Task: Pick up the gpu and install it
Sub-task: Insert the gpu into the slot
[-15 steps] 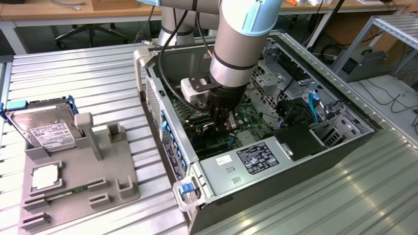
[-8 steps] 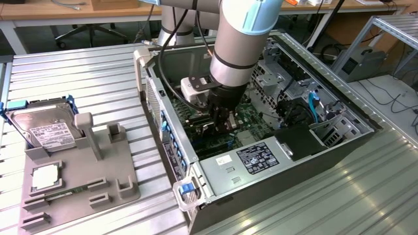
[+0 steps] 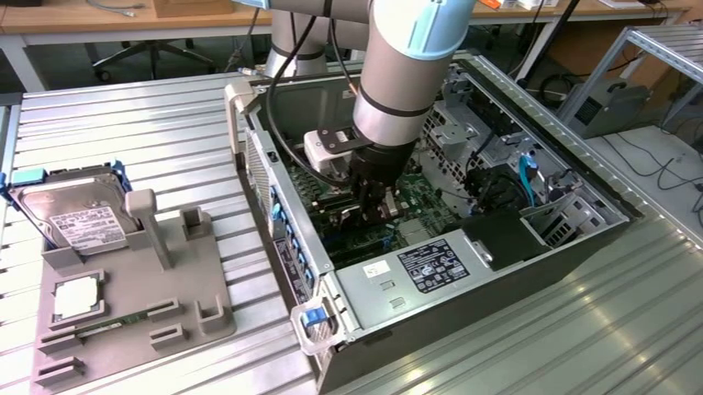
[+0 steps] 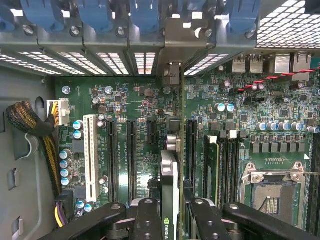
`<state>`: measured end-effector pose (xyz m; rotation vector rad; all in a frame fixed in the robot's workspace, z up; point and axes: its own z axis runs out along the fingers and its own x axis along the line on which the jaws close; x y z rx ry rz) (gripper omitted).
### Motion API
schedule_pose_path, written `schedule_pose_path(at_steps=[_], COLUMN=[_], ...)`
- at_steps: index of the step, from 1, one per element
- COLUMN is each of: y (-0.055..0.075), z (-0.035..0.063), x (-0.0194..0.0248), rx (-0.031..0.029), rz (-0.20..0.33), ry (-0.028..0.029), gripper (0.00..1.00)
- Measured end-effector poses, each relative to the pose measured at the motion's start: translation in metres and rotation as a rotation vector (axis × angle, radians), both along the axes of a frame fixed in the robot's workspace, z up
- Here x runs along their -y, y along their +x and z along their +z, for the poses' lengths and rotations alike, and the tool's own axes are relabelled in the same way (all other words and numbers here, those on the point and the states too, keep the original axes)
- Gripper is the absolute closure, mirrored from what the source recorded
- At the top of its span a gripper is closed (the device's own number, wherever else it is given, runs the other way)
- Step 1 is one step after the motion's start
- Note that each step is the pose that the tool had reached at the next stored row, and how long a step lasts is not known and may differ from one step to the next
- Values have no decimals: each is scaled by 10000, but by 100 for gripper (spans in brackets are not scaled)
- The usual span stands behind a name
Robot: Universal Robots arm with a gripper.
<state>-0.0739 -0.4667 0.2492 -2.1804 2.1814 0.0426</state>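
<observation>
My gripper [image 4: 170,212] is deep inside the open computer case [image 3: 363,292], just above the green motherboard [image 4: 135,100]. Its black fingers [image 4: 147,220] are shut on the gpu [image 4: 169,170], a thin dark card seen edge-on with a small green logo. The card stands upright over the motherboard, between the black expansion slots [image 4: 131,150]. Its pale metal bracket [image 4: 172,75] reaches the slot openings in the case's rear wall. I cannot tell whether the card's lower edge sits in a slot. In the exterior view the arm comes down into the case and the gripper [image 3: 374,206] hangs over the board.
Beside the card are a white slot [image 4: 90,155], memory slots and the processor socket [image 4: 270,192]. Braided cables [image 4: 30,125] lie along the case wall. At the exterior view's left, a grey holder [image 3: 165,317] carries the blue-framed hard drive [image 3: 77,218] and a green memory stick [image 3: 110,325].
</observation>
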Motion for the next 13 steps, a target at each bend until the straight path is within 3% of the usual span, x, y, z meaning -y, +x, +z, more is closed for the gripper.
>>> schedule_pose_path(at_steps=[10,11,13], y=[0,0,0], z=[-5,-5,0], x=[-2,-1,0], rx=[3,5,0], rz=[0,-1,-1], ry=[16,10,0], gripper=[73,72,60])
